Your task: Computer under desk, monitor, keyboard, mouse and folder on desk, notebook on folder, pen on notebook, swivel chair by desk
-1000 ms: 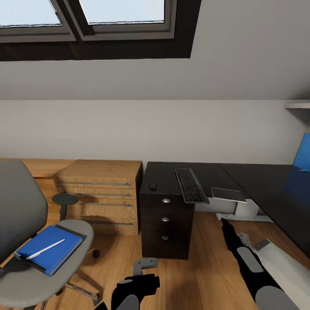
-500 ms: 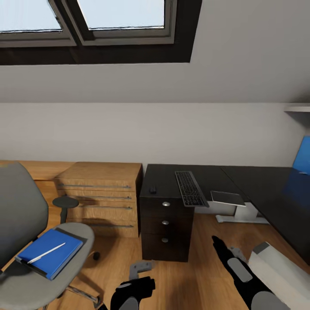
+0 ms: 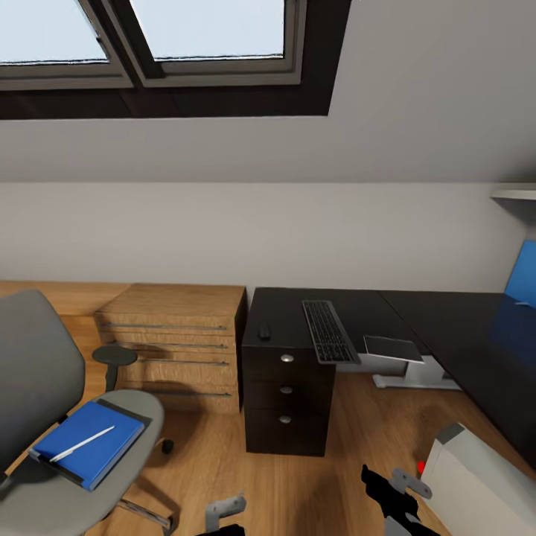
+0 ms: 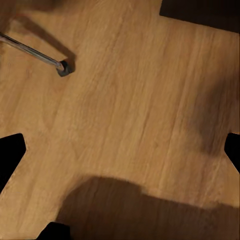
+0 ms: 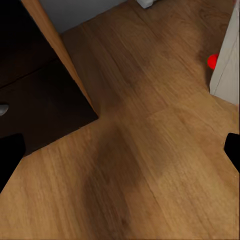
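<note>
On swivel chair, pen, seemingly well apart from left hand

The keyboard and mouse lie on the black desk (pen on swivel chair).

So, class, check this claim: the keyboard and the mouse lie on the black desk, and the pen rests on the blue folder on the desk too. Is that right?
Not quite. The keyboard and the mouse do lie on the desk, but the pen rests on the blue item on the swivel chair's seat, not on the desk. The head view shows it.
</note>
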### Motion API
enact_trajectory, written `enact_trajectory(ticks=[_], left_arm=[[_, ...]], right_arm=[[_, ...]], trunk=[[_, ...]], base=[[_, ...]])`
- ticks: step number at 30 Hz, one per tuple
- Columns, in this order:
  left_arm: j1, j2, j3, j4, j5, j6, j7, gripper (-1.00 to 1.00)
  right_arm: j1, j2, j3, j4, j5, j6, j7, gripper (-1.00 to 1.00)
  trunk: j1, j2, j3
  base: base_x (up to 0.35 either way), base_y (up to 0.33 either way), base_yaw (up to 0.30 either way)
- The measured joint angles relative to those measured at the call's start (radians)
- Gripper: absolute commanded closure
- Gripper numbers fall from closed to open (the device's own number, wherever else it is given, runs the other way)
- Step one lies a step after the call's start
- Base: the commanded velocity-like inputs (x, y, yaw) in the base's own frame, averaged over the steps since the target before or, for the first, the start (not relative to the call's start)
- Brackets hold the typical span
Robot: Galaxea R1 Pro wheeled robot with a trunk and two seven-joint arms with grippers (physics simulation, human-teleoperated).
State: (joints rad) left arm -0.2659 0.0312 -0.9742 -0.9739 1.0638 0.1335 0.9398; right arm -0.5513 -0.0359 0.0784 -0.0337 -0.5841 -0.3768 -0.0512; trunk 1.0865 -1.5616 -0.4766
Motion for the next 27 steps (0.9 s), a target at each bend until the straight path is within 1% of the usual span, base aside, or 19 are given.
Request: enact_trajectory(ticks=[2, 4, 7, 8, 10, 11, 13, 15, 16, 17, 19, 22, 25, 26, 27], left_arm=[[0.000, 0.000, -0.035, 0.032, 0.001, -0.035, -0.001, -1.00], [0.000, 0.000, -0.069, 0.062, 0.002, -0.066, -0.002, -1.00], [0.000, -0.003, -0.115, 0.112, 0.002, -0.098, -0.003, -1.00], [0.001, -0.006, -0.139, 0.156, 0.003, -0.111, -0.009, -1.00], [0.000, -0.011, -0.157, 0.209, 0.003, -0.121, -0.027, -1.00], [0.001, -0.035, -0.176, 0.344, 0.002, -0.157, -0.139, -1.00], [0.000, -0.049, -0.178, 0.409, -0.001, -0.182, -0.204, -1.00], [0.000, -0.074, -0.180, 0.508, -0.002, -0.215, -0.309, -1.00], [0.000, -0.102, -0.179, 0.595, -0.001, -0.234, -0.377, -1.00], [-0.001, -0.109, -0.178, 0.621, -0.001, -0.238, -0.392, -1.00], [-0.001, -0.115, -0.176, 0.651, -0.001, -0.242, -0.407, -1.00], [-0.001, -0.116, -0.176, 0.661, -0.001, -0.244, -0.412, -1.00], [-0.001, -0.119, -0.175, 0.670, 0.016, -0.246, -0.417, -1.00], [-0.001, -0.119, -0.174, 0.671, 0.026, -0.247, -0.417, -1.00], [-0.001, -0.119, -0.175, 0.671, 0.028, -0.247, -0.417, -1.00]], right_arm=[[0.002, 0.003, 0.002, 0.020, 0.024, -0.056, -0.001, -1.00], [0.009, 0.005, 0.003, 0.033, 0.040, -0.095, -0.001, -1.00], [0.026, 0.008, 0.004, 0.043, 0.054, -0.128, -0.001, -1.00], [0.039, 0.010, 0.005, 0.047, 0.059, -0.142, 0.001, -1.00], [0.051, 0.015, 0.007, 0.049, 0.063, -0.152, 0.003, -1.00], [0.073, 0.033, 0.007, 0.051, 0.069, -0.165, 0.005, -1.00], [0.078, 0.039, 0.008, 0.052, 0.071, -0.168, 0.005, -1.00], [0.083, 0.044, 0.008, 0.052, 0.074, -0.170, 0.006, -1.00], [0.085, 0.046, 0.008, 0.052, 0.075, -0.171, 0.006, -1.00], [0.085, 0.046, 0.009, 0.052, 0.076, -0.172, 0.007, -1.00], [0.086, 0.049, 0.011, 0.052, 0.083, -0.171, 0.007, -1.00], [0.086, 0.054, 0.011, 0.053, 0.095, -0.171, 0.006, -1.00], [0.086, 0.072, 0.011, 0.053, 0.118, -0.171, 0.004, -1.00], [0.086, 0.076, 0.011, 0.053, 0.123, -0.171, 0.005, -1.00], [0.086, 0.076, 0.011, 0.053, 0.123, -0.171, 0.005, -1.00]], trunk=[[-0.008, 0.014, 0.006], [-0.015, 0.028, 0.013], [-0.027, 0.049, 0.022], [-0.031, 0.056, 0.025], [-0.038, 0.070, 0.031], [-0.042, 0.077, 0.034], [-0.050, 0.091, 0.041], [-0.058, 0.105, 0.047], [-0.061, 0.112, 0.050], [-0.065, 0.119, 0.053], [-0.073, 0.133, 0.060], [-0.084, 0.154, 0.069], [-0.096, 0.175, 0.078], [-0.100, 0.182, 0.082], [-0.104, 0.189, 0.085]], base=[[0.000, 0.000, 0.000], [0.000, 0.000, 0.000], [0.000, 0.000, 0.000], [0.000, 0.000, 0.000], [0.000, 0.000, 0.000], [0.000, 0.000, 0.000], [0.000, 0.000, 0.000], [0.000, 0.000, 0.000], [0.000, 0.000, 0.000], [0.000, 0.000, 0.000], [0.000, 0.000, 0.000], [0.000, 0.000, 0.000], [0.000, 0.000, 0.000], [0.000, 0.000, 0.000], [0.000, 0.000, 0.000]])
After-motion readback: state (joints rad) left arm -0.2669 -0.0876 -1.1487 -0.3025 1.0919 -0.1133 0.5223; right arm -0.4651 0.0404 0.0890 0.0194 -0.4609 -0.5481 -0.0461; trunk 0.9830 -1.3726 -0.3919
